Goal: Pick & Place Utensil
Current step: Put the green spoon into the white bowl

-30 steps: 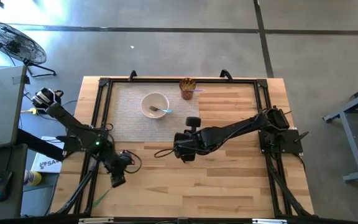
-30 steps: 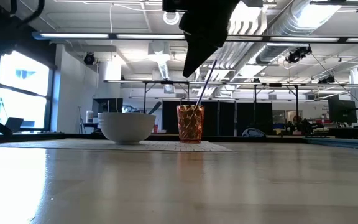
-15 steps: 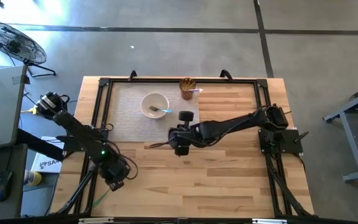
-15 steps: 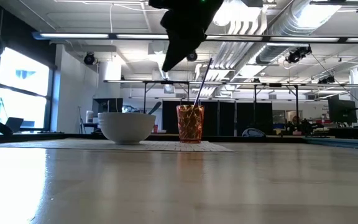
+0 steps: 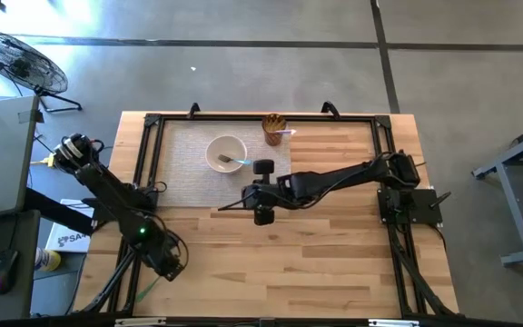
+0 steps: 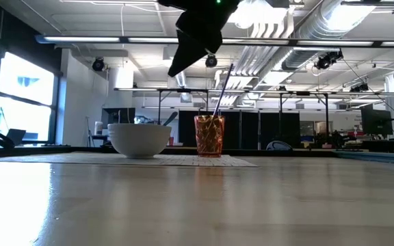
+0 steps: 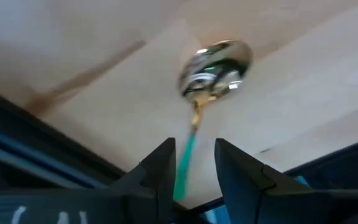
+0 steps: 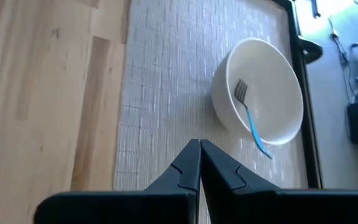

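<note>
A spoon (image 7: 215,62) with a metal bowl and a green handle lies on the wood near the table's near left corner (image 5: 148,289). My left gripper (image 7: 194,146) hovers over it, open, a finger on either side of the green handle; it sits near the left edge (image 5: 164,270). My right gripper (image 8: 199,144) is shut and holds nothing. It hangs above the mat's near edge (image 5: 222,208), pointing left. A white bowl (image 5: 226,153) holds a blue-handled fork (image 8: 248,115). An amber cup (image 5: 274,128) holds a purple utensil.
A woven grey placemat (image 5: 189,150) covers the far left part of the table under the bowl. A black frame (image 5: 243,117) runs along the table's edges. Bare wood (image 5: 316,263) fills the near half. The right gripper hangs high in the low view (image 6: 171,72).
My right gripper has swung toward the table's far left, from mid-table to the mat's near edge close to the bowl, staying shut. My left arm has drawn slightly toward the near left corner, over the spoon. The spoon, bowl and cup have stayed put.
</note>
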Controlling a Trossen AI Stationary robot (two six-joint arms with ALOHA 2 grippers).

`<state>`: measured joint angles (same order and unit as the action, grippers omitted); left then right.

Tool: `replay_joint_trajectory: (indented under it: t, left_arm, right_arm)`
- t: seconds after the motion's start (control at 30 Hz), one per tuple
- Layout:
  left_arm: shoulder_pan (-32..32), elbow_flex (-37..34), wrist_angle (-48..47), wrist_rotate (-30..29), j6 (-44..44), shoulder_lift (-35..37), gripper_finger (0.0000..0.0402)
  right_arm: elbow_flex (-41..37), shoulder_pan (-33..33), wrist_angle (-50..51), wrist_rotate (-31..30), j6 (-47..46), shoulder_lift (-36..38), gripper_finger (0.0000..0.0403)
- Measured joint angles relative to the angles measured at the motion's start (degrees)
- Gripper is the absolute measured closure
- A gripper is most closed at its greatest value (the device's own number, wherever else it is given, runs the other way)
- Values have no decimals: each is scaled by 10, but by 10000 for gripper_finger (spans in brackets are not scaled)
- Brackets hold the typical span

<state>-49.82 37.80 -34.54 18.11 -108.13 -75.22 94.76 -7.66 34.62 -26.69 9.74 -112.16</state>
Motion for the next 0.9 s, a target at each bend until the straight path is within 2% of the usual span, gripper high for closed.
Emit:
replay_joint_trajectory:
  t: [0.17,0.33,0.43,0.57,0.9]
  left_arm:
    - [-2,0,19,-9,4,-18,293]
    - [-1,-1,19,54,59,-69,293]
    - [-1,-1,41,69,78,-91,293]
    - [-1,0,84,75,104,-108,293]
    - [-1,0,76,56,109,-111,293]
  right_arm:
    - [0,15,-15,36,10,0,402]
    - [0,25,-17,57,13,0,399]
    - [0,26,-17,58,13,0,401]
    - [0,26,-21,59,13,0,401]
    - [0,26,-28,59,12,0,401]
